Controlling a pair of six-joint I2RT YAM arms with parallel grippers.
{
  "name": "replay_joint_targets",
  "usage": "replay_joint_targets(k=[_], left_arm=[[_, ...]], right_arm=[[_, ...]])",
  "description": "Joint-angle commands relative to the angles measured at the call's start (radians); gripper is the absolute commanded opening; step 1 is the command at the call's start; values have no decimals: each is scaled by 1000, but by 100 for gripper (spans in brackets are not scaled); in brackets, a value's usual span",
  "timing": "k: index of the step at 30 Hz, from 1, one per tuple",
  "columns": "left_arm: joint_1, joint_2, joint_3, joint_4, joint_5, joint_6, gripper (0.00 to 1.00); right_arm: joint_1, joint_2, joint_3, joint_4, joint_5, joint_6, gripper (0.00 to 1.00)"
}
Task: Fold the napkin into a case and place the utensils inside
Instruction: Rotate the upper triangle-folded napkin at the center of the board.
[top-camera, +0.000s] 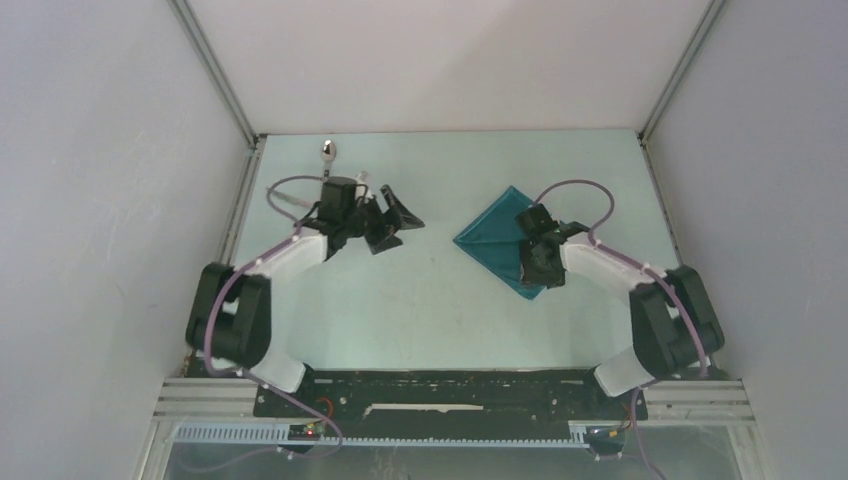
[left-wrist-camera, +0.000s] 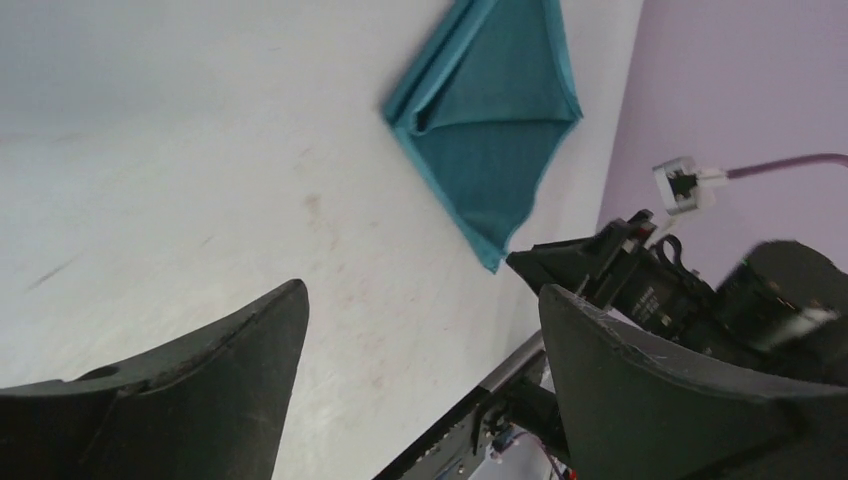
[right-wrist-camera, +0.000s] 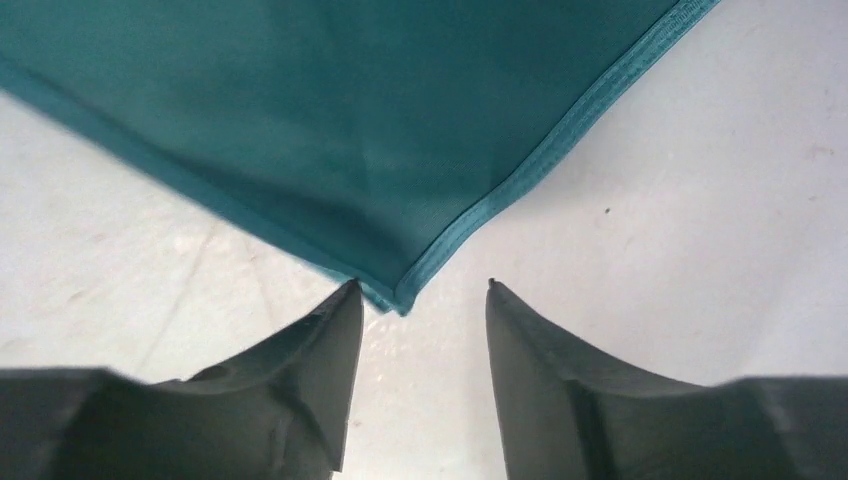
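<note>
The napkin (top-camera: 490, 235) is lying on the table (top-camera: 420, 300), at about 2 o'clock from the middle when seen from above. It is already showing a fold. It is looking like a pointed shape with doubled edges, not a flat square. It is not looking like a long thin case yet, so I think more folding is waiting.

The right hand (right-wrist-camera: 420, 290) is hanging low over one corner of the napkin. Its two fingers are standing a little apart. The corner is lying just at their tips and is not being pinched.

The left hand (top-camera: 395, 225) is hovering at about 10 o'clock with its fingers spread wide, holding nothing.

The spoon (top-camera: 327, 150) is lying far off at 11 o'clock, by the back edge. The knife is lying near the spoon. Nothing is sitting inside the napkin, so I am guessing the job is only partly done.
</note>
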Motion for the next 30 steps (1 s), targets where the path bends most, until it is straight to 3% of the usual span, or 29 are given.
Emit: replay_joint_targets(k=[1,5,10,13,17,24,30], left_arm=[[-113,200,195,123,90,-20,90],[-184,387,372,60,60,53,83],[-222,576,638,-213,-4,246,86],[-236,651,741,-323,-67,337,87],[-238,724,827,-377,-74,391,84],[-240,820,901,-368,-4,378,70],[-244,831,864,-309,83,355,72]], right_arm=[[-34,-182,-14,62,-164,2,63],[-146,-276,-66,152,-329,67,68],[-327,-365,-216,307,-559,189,68],[-368,-372,-263,339,-608,192,68],[-389,-370,-274,329,-620,160,67],[-424,-395,-276,324,-645,130,66],[-430,-407,-277,315,-648,120,65]])
